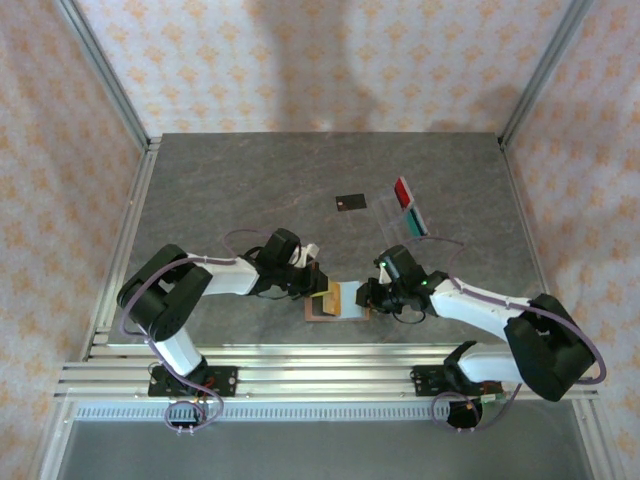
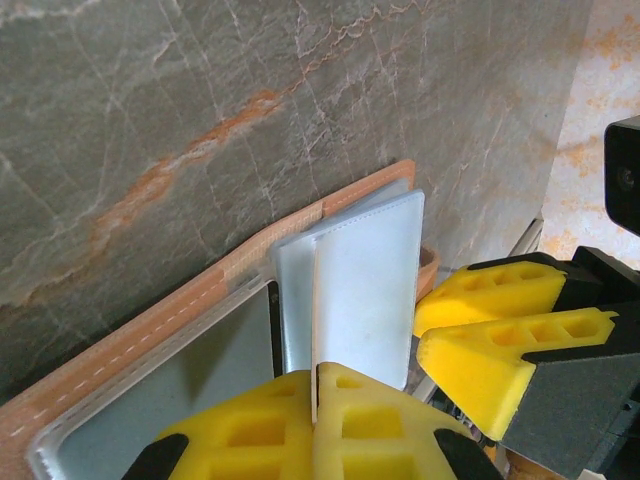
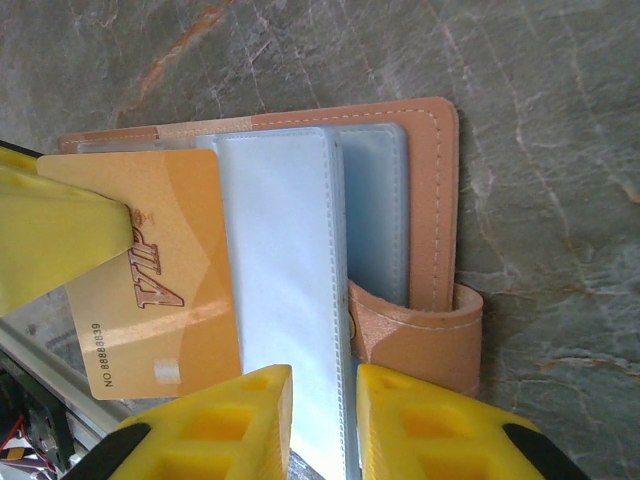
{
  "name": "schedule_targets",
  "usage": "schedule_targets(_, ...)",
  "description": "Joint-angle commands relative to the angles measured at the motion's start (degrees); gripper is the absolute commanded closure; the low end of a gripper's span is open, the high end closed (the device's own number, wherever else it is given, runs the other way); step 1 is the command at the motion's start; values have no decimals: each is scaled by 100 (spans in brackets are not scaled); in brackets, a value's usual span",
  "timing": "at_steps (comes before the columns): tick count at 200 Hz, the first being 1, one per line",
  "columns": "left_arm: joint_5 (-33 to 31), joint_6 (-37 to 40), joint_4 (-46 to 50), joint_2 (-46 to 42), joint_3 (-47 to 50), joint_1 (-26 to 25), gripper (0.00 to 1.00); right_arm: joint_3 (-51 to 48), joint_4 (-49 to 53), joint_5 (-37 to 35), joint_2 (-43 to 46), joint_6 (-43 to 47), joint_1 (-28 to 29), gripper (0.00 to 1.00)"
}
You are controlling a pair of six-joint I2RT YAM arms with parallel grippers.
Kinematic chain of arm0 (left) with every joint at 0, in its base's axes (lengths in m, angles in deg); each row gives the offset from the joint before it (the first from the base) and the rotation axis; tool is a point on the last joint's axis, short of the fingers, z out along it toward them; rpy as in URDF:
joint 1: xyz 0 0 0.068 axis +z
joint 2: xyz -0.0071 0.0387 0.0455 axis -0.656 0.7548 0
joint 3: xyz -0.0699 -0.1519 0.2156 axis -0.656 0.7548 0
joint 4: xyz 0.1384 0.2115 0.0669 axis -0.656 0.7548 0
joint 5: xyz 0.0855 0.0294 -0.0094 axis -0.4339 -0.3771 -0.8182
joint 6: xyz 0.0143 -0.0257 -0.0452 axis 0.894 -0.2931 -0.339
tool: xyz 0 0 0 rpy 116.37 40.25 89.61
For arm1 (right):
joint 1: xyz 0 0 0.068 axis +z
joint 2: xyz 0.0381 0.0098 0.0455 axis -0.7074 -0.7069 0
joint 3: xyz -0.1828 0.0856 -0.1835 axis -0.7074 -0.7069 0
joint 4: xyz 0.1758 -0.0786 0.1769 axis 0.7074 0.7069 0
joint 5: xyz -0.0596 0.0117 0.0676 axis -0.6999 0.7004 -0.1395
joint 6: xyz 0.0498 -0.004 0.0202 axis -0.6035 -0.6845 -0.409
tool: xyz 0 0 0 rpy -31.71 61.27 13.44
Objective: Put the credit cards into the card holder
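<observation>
step in hand, as i read it: loading the card holder (image 3: 432, 200). the holder lies open on the bench (image 1: 220, 190), right btwn the two sets of jaws. the left jaws are pressed together, clamped on a gold card, which stands up edge-on over the holder. the right jaws sit a narrow gap apart w/ the edge of a clear sleeve (image 3: 285, 260) running into that gap. can't tell if they pinch it or just straddle it. the gold card (image 3: 160, 290) is marked "vip" and held in the left jaws, on the left-jaws side of the right jaws. it's not inside a sleeve yet. the holder's strap (image 3: 420, 335) curls just beside the right jaws' outer finger.

the other credit cards: black card (image 1: 349, 203), red card (image 1: 403, 190) and teal card (image 1: 414, 218) all lie well beyond both jaws, none touched. red + teal sit close together on what looks like a clear stand, out past the right jaws. black lies apart from them, toward the left jaws' side.

so none of those three is in yet. next move, imo: one set of jaws holds a sleeve mouth open, the other keeps the gold card and brings it to the mouth. the cards are thin + flat, so later pickup needs an edge grip or a slide. then line the card's short edge up w/ the sleeve mouth and push in straight. risk: the sleeve flops shut once released.
</observation>
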Motion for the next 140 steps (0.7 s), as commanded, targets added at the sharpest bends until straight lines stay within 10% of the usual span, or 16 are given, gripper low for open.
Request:
schedule_targets(1,-6,18,-84,66,51,29,100,85,154,-207,137,143,33,76)
schedule_targets(140,-190,-249,-516,178,294,-129,100,277,6,352,66,286,-151,63)
